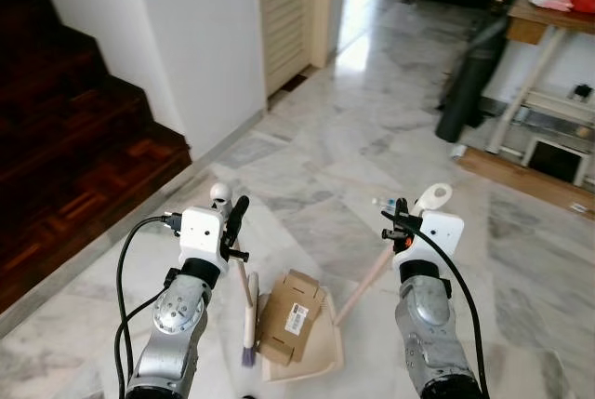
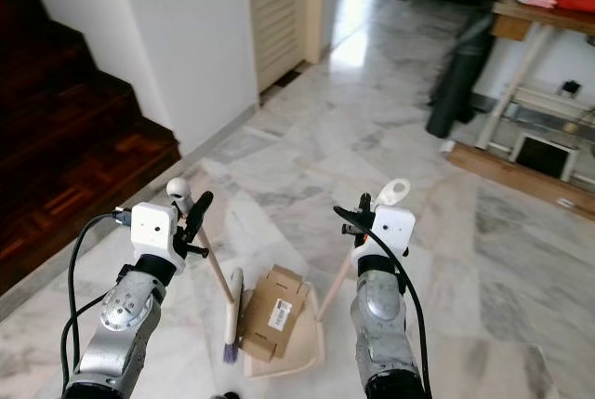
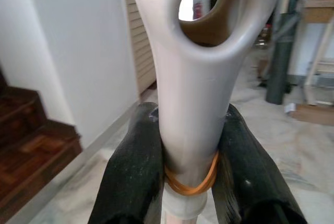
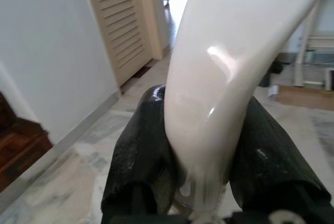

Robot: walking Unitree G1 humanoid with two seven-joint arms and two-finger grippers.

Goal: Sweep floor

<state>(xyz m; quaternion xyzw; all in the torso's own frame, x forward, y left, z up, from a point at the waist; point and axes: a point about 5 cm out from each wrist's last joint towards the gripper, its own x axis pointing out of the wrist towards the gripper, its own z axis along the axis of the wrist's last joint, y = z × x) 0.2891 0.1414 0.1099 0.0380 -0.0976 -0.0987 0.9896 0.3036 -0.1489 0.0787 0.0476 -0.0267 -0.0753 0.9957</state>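
Marble floor [image 1: 390,139], pale grey with veins, spreads ahead of the robot in the left eye view, and on it, low between the two arms, lies a cream dustpan [image 1: 307,354] with a flattened cardboard box [image 1: 291,315] resting in it. The broom [image 1: 247,317] stands just left of the pan, its purple-tipped bristles down on the tiles beside the pan's edge. The left gripper [image 1: 234,222] grips the top of the broom handle. The right gripper [image 1: 402,220] grips the top of the dustpan handle [image 1: 367,273], which slants down to the pan. Dark wooden stairs [image 1: 65,157] rise on the left beside a white wall [image 1: 204,36], and a louvred door [image 1: 284,8] stands further along. On the right a dark rolled bundle [image 1: 469,73] leans near a wooden table [image 1: 544,22].

The right eye view gives the same scene, with the box's white label facing up.

In the left wrist view both black fingers [image 3: 130,177] press against the broom's pale looped handle end, with an orange rubber band [image 3: 190,182] round the shaft between them.

In the right wrist view the two fingers [image 4: 143,166] clamp the glossy white handle of the dustpan.
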